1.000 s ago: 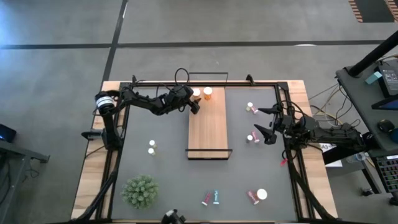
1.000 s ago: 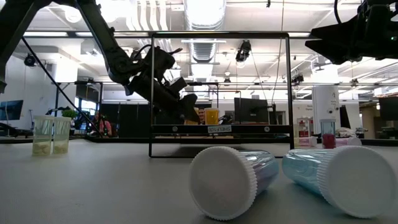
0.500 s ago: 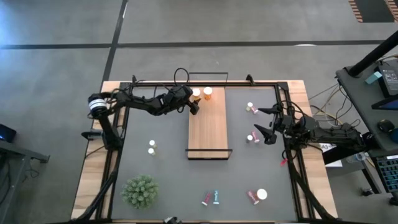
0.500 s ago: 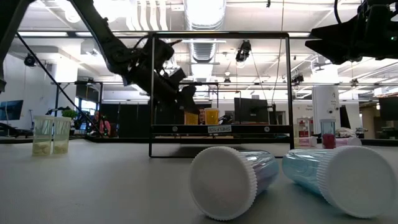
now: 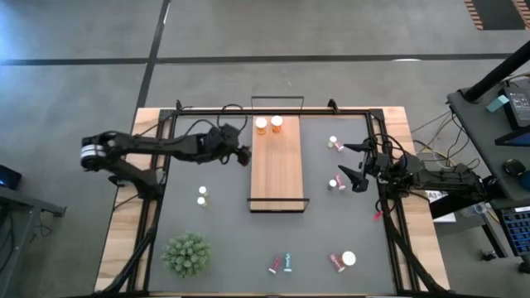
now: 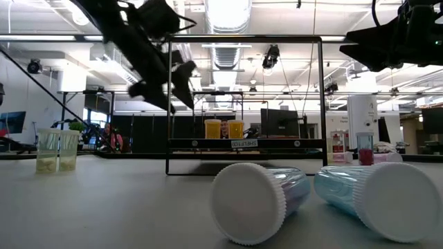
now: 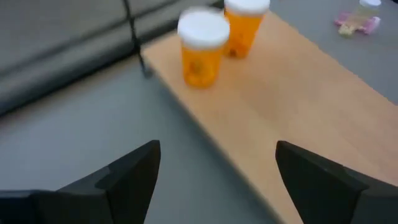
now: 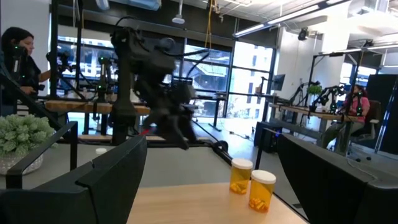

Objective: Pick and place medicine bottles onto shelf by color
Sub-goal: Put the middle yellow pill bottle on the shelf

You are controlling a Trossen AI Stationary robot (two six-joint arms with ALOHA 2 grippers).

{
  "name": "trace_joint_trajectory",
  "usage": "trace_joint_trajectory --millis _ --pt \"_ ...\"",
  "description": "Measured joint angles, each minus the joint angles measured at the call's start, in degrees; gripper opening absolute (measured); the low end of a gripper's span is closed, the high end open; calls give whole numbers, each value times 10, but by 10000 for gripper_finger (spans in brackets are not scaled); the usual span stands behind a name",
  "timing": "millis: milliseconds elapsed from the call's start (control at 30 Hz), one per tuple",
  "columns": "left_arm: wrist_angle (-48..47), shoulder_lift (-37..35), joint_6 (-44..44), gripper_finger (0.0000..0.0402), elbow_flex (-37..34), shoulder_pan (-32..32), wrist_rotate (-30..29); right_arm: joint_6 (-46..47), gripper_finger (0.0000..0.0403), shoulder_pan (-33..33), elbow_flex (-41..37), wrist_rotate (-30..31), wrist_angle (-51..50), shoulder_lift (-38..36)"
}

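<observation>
Two orange medicine bottles (image 5: 262,125) (image 5: 277,123) with white caps stand upright on the far end of the light-wood shelf (image 5: 276,170). They also show in the left wrist view (image 7: 201,53) (image 7: 242,25). My left gripper (image 5: 241,155) is open and empty, above the table just left of the shelf, raised in the low view (image 6: 169,83). My right gripper (image 5: 354,163) is open and empty, held high over the table's right side. A pink-red bottle (image 5: 337,183) and a white one (image 5: 334,143) are on the table near it.
Two white bottles (image 5: 202,196) stand left of the shelf. A green spiky plant (image 5: 187,254) sits at the near left. Pink, teal and pink-red bottles (image 5: 274,266) (image 5: 287,262) (image 5: 335,262) lie near the front edge. Two teal bottles lie on their sides (image 6: 259,200) (image 6: 381,197).
My left gripper has drawn back from the orange bottles at the shelf's far end, toward the table's left and near edges, and has risen. Both orange bottles stay upright on the shelf. My right arm has kept still.
</observation>
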Motion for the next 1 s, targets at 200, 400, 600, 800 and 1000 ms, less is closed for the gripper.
trace_joint_trajectory --millis 200,400,600,800,1000 --pt "-157 -38 -197 302 0 -49 -26 0 350 0 0 0 0 0" --pt "-268 -39 -375 302 1 -90 -16 0 350 0 0 0 0 0" --pt "-358 -39 -444 302 1 -104 65 0 350 0 0 0 0 0" --pt "-407 -42 -473 302 1 -104 98 0 350 0 0 0 0 0" --pt "-408 -49 -523 302 1 -104 112 0 350 0 0 0 0 0"
